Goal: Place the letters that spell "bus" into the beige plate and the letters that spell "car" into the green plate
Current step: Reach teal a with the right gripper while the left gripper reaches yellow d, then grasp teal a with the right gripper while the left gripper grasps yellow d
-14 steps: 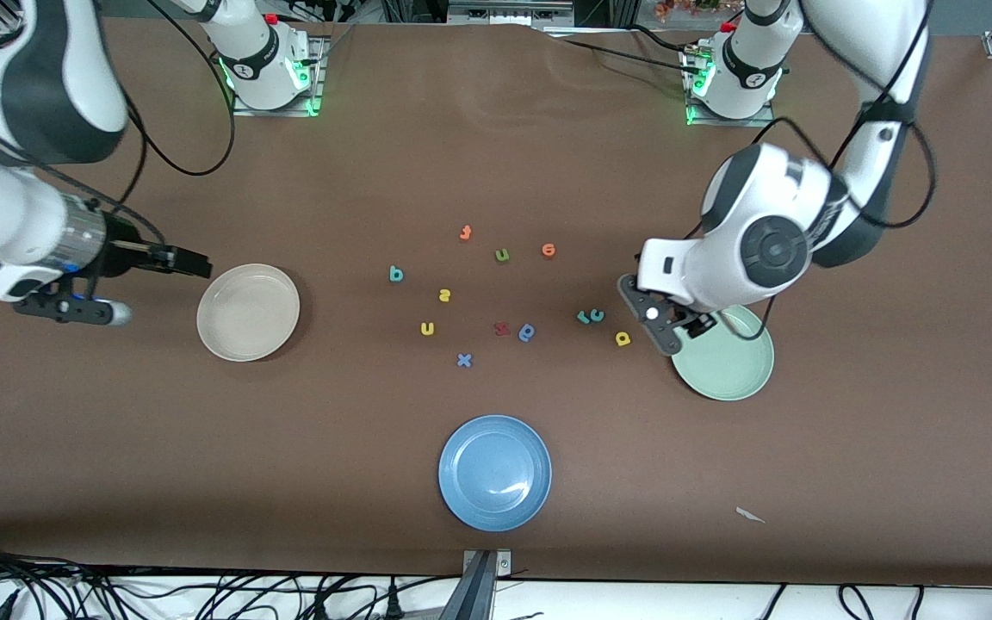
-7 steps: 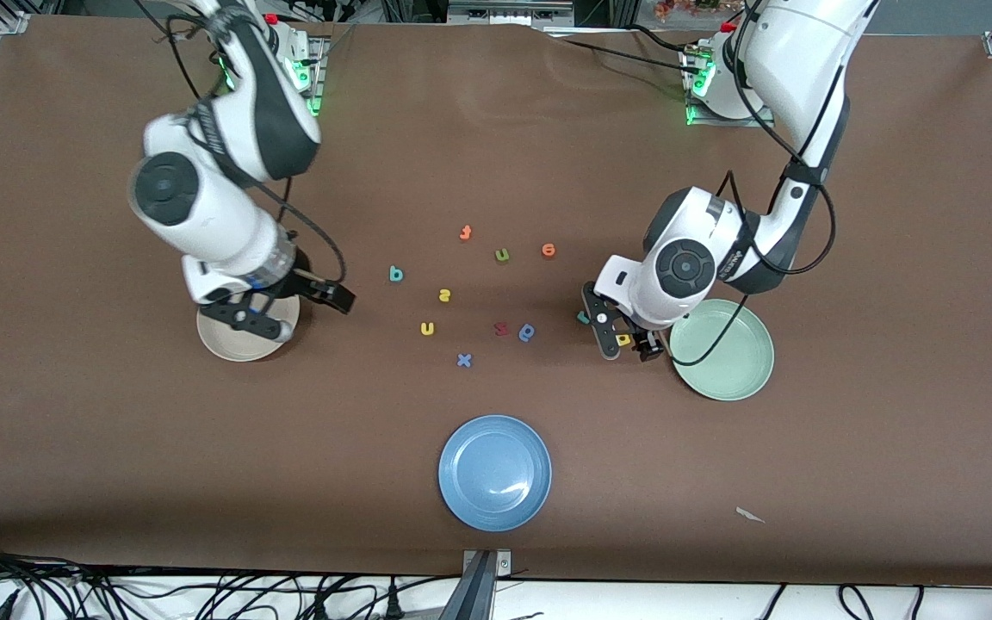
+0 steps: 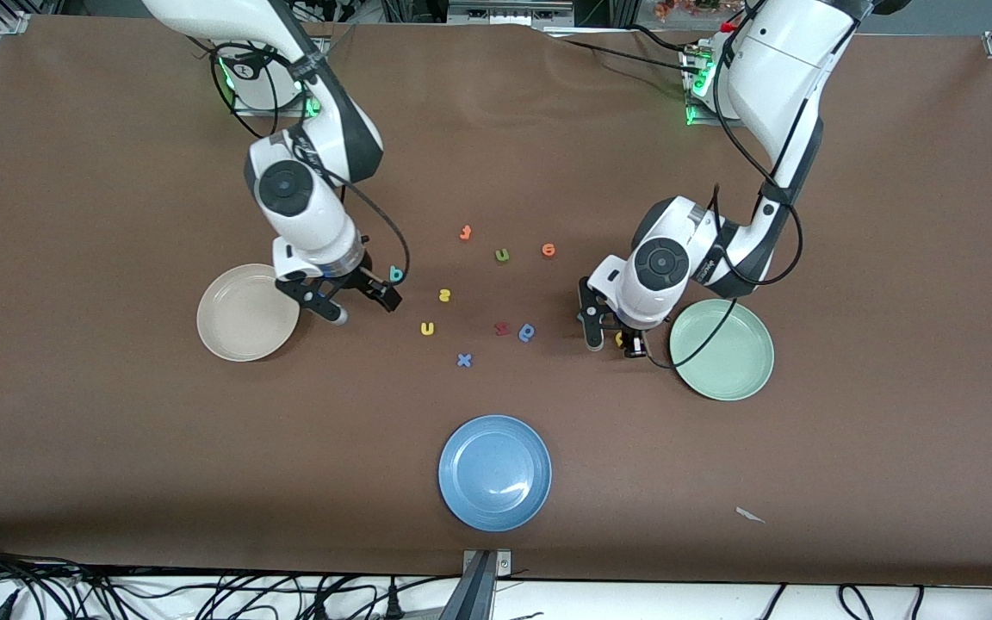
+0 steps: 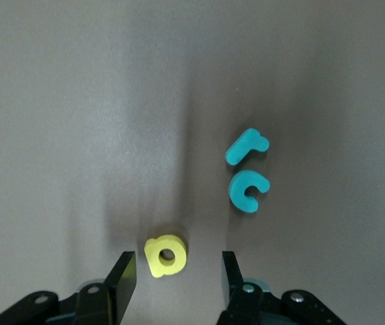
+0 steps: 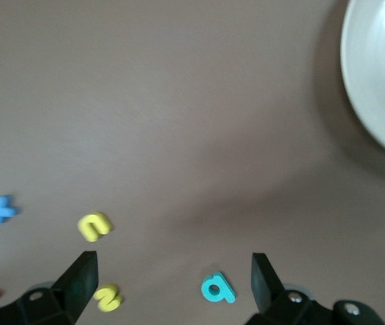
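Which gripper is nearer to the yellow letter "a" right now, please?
The left gripper: its open fingers stand on either side of the yellow "a", beside the green plate. The right gripper is toward the other end, by the beige plate.

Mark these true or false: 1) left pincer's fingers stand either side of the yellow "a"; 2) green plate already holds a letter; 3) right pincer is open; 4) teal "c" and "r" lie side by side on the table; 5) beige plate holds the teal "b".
1) True: the left pincer straddles the yellow "a", which lies on the table.
2) False: the green plate holds nothing.
3) True: the right pincer is open, over the table near the teal "b".
4) True: the teal "c" and teal "r" lie together.
5) False: the beige plate holds nothing; the "b" is on the table.
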Action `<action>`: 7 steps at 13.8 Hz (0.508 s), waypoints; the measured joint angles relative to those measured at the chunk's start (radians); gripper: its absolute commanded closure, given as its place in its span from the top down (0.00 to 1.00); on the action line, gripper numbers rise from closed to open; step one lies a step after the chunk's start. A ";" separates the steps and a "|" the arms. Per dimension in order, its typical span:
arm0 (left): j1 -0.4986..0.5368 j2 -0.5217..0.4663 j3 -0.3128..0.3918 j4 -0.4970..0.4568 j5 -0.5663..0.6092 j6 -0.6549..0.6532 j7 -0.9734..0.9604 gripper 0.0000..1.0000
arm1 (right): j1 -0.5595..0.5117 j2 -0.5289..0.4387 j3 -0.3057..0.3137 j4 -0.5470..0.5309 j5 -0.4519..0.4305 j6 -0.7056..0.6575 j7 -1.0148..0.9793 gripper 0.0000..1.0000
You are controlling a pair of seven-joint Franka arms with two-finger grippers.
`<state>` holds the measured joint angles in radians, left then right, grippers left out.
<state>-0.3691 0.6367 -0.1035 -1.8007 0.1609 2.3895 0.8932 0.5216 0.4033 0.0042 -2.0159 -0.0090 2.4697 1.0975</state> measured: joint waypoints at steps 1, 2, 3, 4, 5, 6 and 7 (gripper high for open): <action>-0.005 0.001 0.000 0.000 0.014 0.009 -0.002 0.59 | 0.010 0.026 0.012 0.000 -0.026 0.010 0.052 1.00; -0.008 0.003 0.000 0.000 0.021 0.013 -0.003 0.59 | 0.018 0.050 0.022 0.000 -0.036 0.021 0.081 1.00; -0.008 0.009 0.000 0.000 0.023 0.020 -0.004 0.59 | 0.023 0.068 0.029 0.000 -0.038 0.028 0.089 0.99; -0.008 0.016 0.001 0.000 0.023 0.028 -0.004 0.59 | 0.024 0.080 0.035 0.000 -0.038 0.033 0.092 0.99; -0.008 0.023 0.002 0.000 0.023 0.032 -0.004 0.58 | 0.024 0.087 0.037 0.000 -0.038 0.036 0.093 0.99; -0.008 0.028 0.003 0.000 0.023 0.036 -0.004 0.46 | 0.024 0.091 0.038 -0.002 -0.038 0.036 0.093 0.99; -0.008 0.031 0.003 0.000 0.023 0.040 -0.004 0.36 | 0.024 0.092 0.040 -0.007 -0.038 0.042 0.093 0.99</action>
<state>-0.3773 0.6681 -0.1004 -1.8010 0.1838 2.4295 0.8894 0.5457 0.4952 0.0443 -2.0231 -0.0473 2.5117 1.1905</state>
